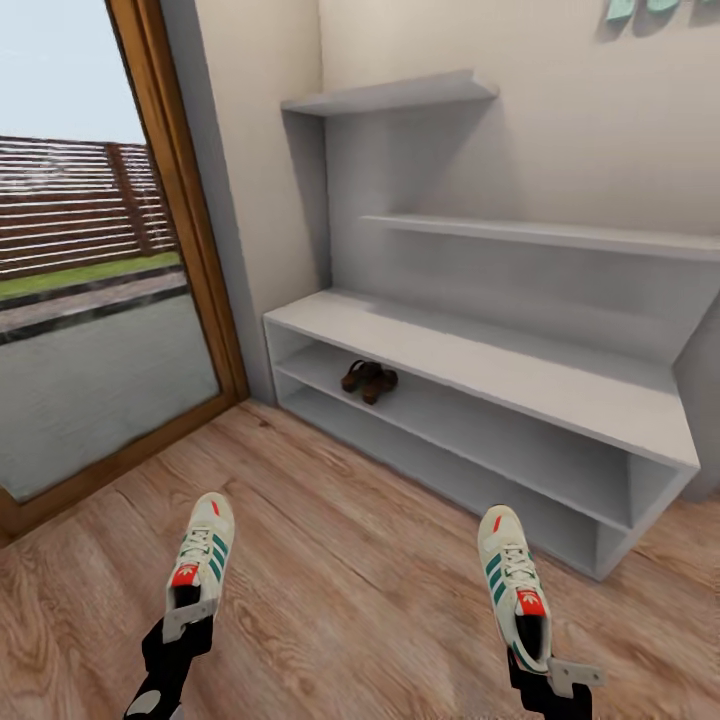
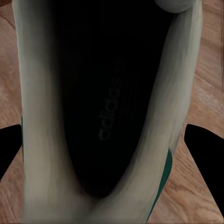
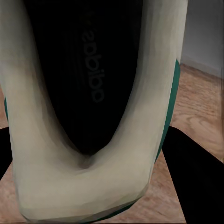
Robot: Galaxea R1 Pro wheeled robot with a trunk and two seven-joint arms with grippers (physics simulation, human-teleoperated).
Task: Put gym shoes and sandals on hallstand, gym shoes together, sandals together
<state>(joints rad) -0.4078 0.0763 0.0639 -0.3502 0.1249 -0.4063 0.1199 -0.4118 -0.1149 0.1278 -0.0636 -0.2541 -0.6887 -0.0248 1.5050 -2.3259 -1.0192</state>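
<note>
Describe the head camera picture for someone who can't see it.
Each gripper holds a white gym shoe by the heel, the left gripper and right gripper, over the wood floor. Ahead, two brown sandals sit together on the grey hallstand shelf.

Even, soft daylight with faint shadows; both wrist views are blurred close-ups.

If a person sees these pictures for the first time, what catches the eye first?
Two sneakers, one at each gripper: the left shoe at the left gripper, the right shoe at the right gripper, both above the wood floor. Behind them, two sandals sit side by side on the rack's upper open shelf.
</note>
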